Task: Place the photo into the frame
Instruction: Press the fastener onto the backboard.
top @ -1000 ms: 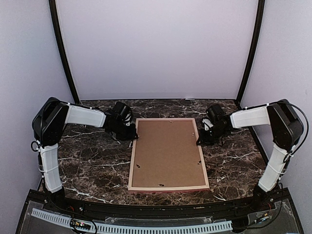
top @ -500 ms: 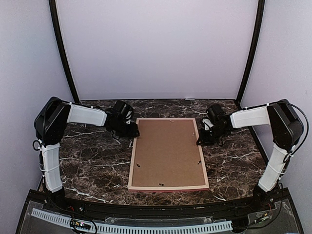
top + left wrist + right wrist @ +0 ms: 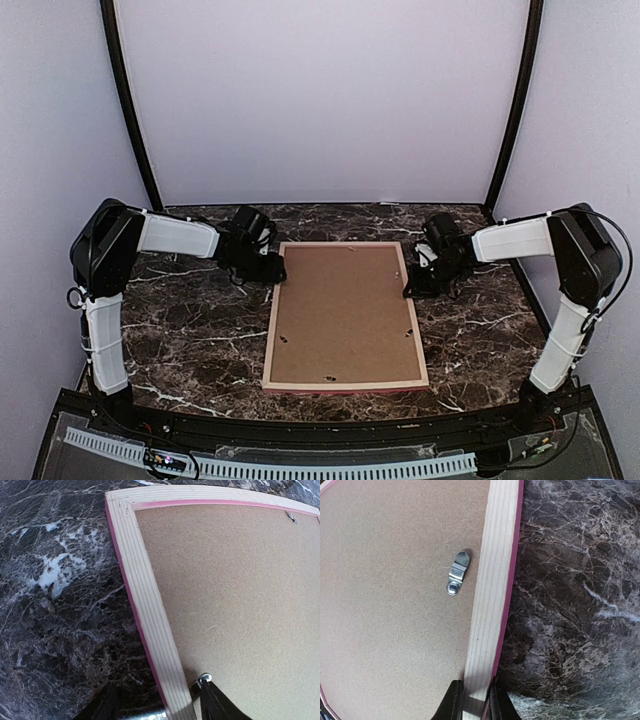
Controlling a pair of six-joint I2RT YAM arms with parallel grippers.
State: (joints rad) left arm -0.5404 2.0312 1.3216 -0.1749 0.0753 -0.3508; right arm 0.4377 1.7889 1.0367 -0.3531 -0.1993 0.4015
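The frame [image 3: 272, 330] lies back-up on the marble table, pale wood rails with a pink edge, and a brown backing board [image 3: 345, 315] fills it. The photo is hidden. My left gripper [image 3: 270, 268] is at the frame's left rail [image 3: 145, 595], near the far corner. It is open [image 3: 159, 702]: one finger is over the marble, the other over the board beside a small metal clip [image 3: 204, 678], and neither presses the rail. My right gripper [image 3: 412, 285] is shut on the right rail [image 3: 492, 580], its fingers pinching the wood [image 3: 475, 697].
A metal turn clip [image 3: 457, 572] sits on the backing board [image 3: 395, 590] next to the right rail. Dark marble tabletop [image 3: 190, 330] surrounds the frame. White walls close in the back and both sides, and a black bar runs along the near edge.
My left gripper has opened and let go of the frame's left rail, shifting slightly to the right. The right gripper and the frame have not moved.
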